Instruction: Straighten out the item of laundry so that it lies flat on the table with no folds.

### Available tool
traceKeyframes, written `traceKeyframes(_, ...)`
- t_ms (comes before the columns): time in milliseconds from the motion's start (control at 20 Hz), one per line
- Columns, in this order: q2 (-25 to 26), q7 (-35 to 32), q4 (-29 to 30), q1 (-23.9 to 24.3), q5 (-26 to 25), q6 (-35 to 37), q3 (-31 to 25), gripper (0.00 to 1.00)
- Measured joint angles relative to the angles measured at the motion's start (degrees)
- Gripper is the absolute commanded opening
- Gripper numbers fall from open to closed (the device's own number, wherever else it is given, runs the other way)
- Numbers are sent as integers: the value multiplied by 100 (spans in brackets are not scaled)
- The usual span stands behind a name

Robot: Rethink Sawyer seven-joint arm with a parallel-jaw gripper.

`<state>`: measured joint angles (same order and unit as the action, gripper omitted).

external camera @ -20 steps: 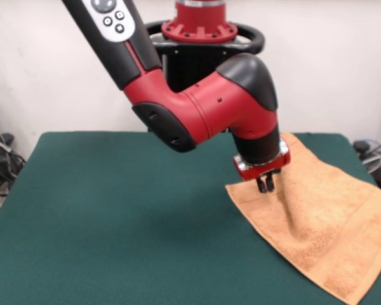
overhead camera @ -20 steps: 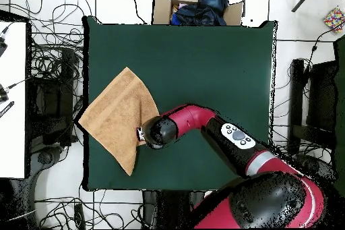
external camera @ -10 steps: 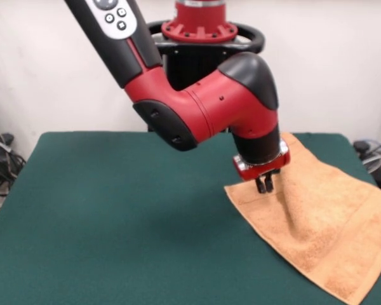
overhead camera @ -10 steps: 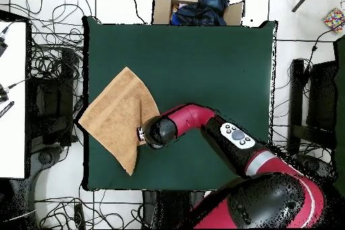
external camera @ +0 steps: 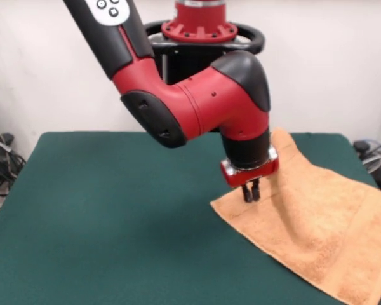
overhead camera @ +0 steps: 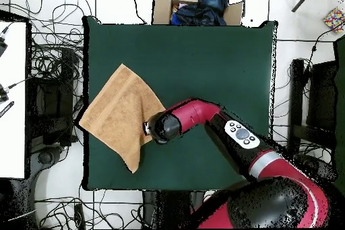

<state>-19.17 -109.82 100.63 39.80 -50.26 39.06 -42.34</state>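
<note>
The light orange towel (external camera: 317, 222) lies on the right part of the dark green table (external camera: 114, 222), with a raised ridge running from the gripper toward its far corner. In the overhead view the towel (overhead camera: 114, 116) lies at the table's (overhead camera: 202, 59) left side, one corner reaching over the edge. My gripper (external camera: 251, 192) points straight down with its fingers together, pinching the towel near its inner corner. From above, the gripper (overhead camera: 146, 128) is mostly hidden under the red wrist.
A cardboard box (overhead camera: 195, 5) with dark clothes stands beyond the table's far edge in the overhead view. Cables lie on the floor around the table. A white desk (overhead camera: 12, 99) stands at the left.
The gripper has moved toward the table's middle, dragging the towel's corner with it. The towel now spreads further onto the table.
</note>
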Motion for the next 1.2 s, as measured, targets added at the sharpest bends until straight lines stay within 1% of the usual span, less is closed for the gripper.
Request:
traceKeyframes(450,-227,0,-399,13,-306,99,99,0)
traceKeyframes(700,-251,0,-547,17,-442,120,100,0)
traceKeyframes(1200,-251,0,-641,17,-470,131,101,0)
